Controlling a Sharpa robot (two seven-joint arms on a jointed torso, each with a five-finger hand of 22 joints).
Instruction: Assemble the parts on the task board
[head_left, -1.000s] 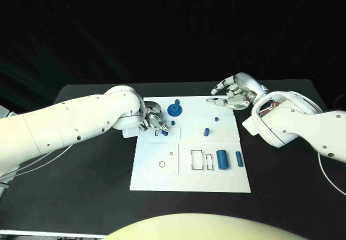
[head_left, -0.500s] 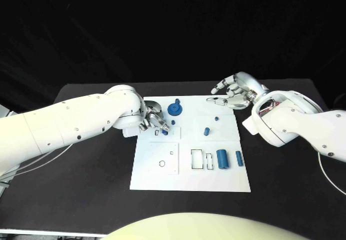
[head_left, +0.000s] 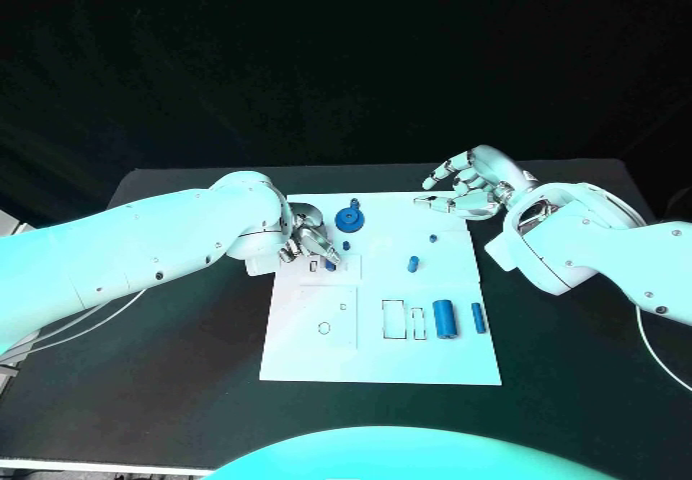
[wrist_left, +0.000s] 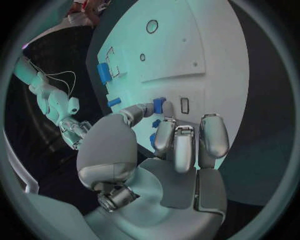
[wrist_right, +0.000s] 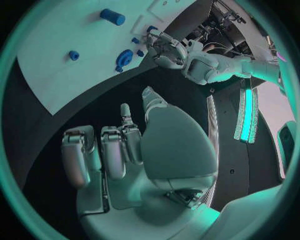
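Over the task board's left side by the blue gear (head_left: 349, 219): left hand (head_left: 309, 243) pinching a small blue part (wrist_left: 158, 105). Beyond the board's far corner: right hand (head_left: 469, 186) empty, fingers loosely curled apart.

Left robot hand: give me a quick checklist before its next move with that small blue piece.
1. Grip: the left robot hand pinches a small blue piece between thumb and finger: ok.
2. Target: a small rectangular slot lies right beside the piece; alignment: cannot tell.
3. Board: the white board lies flat on the table: ok.
4. Nearby parts: the blue round part stands close to the fingers; contact: cannot tell.
5. Right robot hand hovers at the board's far right corner, holding nothing: ok.
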